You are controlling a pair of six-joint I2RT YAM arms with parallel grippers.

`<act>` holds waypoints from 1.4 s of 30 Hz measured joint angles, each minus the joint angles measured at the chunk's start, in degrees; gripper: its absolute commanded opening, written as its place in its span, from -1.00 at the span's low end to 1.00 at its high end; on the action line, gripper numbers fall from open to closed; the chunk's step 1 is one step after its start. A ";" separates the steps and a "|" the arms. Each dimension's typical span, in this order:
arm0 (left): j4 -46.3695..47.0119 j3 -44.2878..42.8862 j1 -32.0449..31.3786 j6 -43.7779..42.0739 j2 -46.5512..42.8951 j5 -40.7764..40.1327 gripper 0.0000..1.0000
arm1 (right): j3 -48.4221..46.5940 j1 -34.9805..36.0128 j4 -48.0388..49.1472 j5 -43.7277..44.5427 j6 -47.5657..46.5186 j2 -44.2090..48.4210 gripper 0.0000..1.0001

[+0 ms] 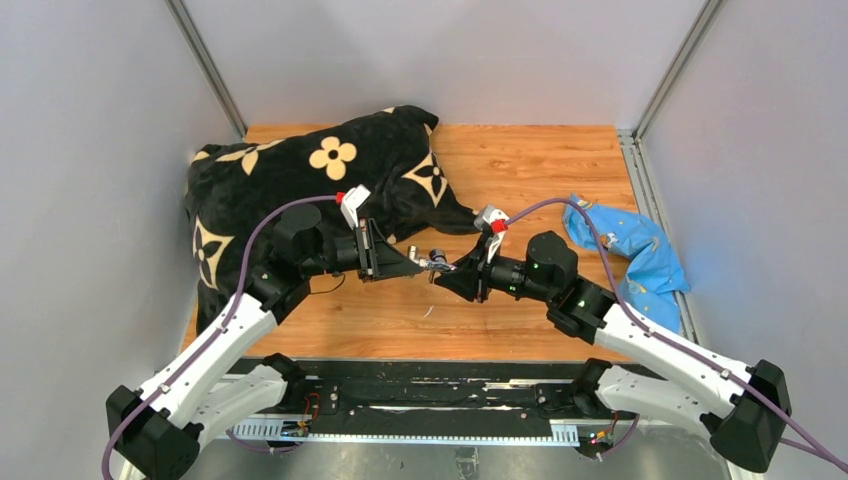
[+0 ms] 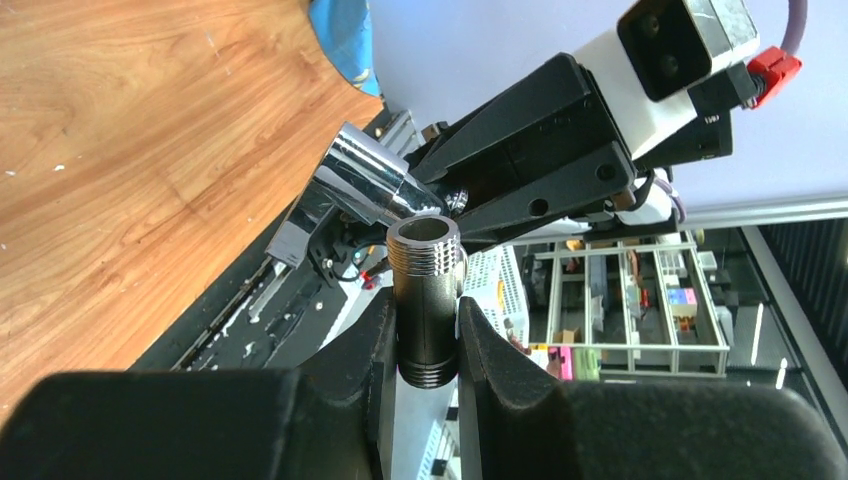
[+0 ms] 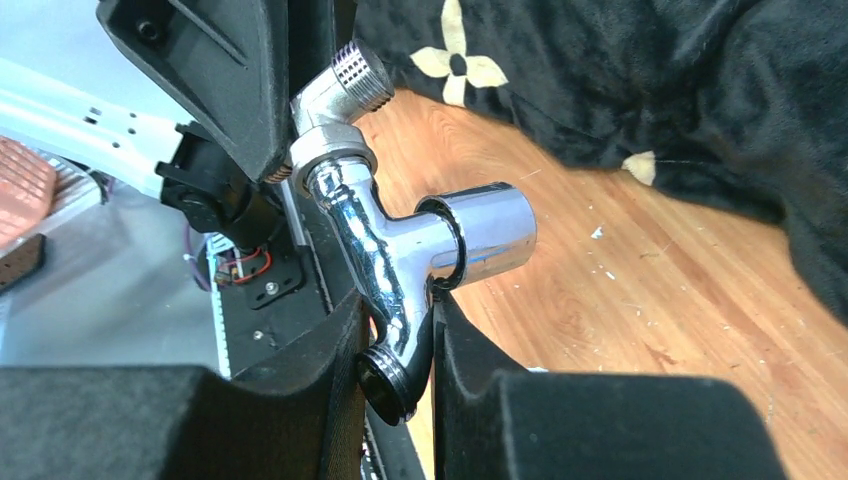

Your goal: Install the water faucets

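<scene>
- Now the left fingers (image 2: 490,370) are clamping the short stubby fitting (image 2: 425,290) upright above the table (image 1: 520,170), threaded end up.
- The right fingers (image 3: 320,360) are gripping the T-shaped tap (image 3: 400,250), whose chrome end is hanging just beside the fitting's top, at 11 o'clock in the left wrist view.
- Seen from above, the black flowered blanket (image 1: 300,170) is lying at 10 o'clock of the meeting fingers, and the blue bag (image 1: 625,250) at 3 o'clock.

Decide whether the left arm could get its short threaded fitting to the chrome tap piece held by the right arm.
Yes: the fitting is already joined to the tap piece by the collar nut.
</scene>
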State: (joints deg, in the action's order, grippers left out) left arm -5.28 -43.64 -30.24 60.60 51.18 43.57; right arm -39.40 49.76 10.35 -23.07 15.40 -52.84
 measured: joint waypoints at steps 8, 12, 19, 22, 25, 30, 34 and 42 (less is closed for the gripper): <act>3.93 -0.17 -0.42 -0.70 1.95 2.03 -0.99 | 0.09 0.85 -3.91 -2.36 0.74 6.45 0.33; 6.23 -0.31 -0.66 1.20 3.65 3.96 -0.99 | 0.13 0.87 -7.17 -1.36 -3.26 12.33 0.35; 6.73 -1.53 -0.68 4.39 7.67 5.31 -0.99 | 3.56 1.07 -5.95 -1.66 -13.49 21.33 0.30; 6.47 -2.51 -0.66 5.31 9.16 5.77 -0.99 | 5.90 1.09 -3.63 -2.10 -18.14 23.80 0.32; 6.54 -2.93 -0.66 6.32 10.10 6.47 -0.99 | 7.76 1.09 -1.11 -2.05 -22.23 24.06 0.32; 6.58 -4.09 -0.66 7.63 12.02 9.84 -0.99 | 8.20 1.09 1.31 -1.40 -26.97 21.62 0.32; 6.93 -4.76 -0.66 8.66 13.03 11.89 -0.99 | 9.51 1.09 4.98 -0.68 -28.72 19.93 0.33; 8.61 -5.07 -0.66 11.34 13.84 14.56 -0.99 | 11.74 1.36 13.11 -0.44 -28.70 13.86 0.24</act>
State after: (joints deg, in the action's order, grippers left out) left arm 3.33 -48.71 -30.89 71.94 65.01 58.13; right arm -27.66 51.11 23.46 -23.51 -13.30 -38.98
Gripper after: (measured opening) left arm 0.245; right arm 0.653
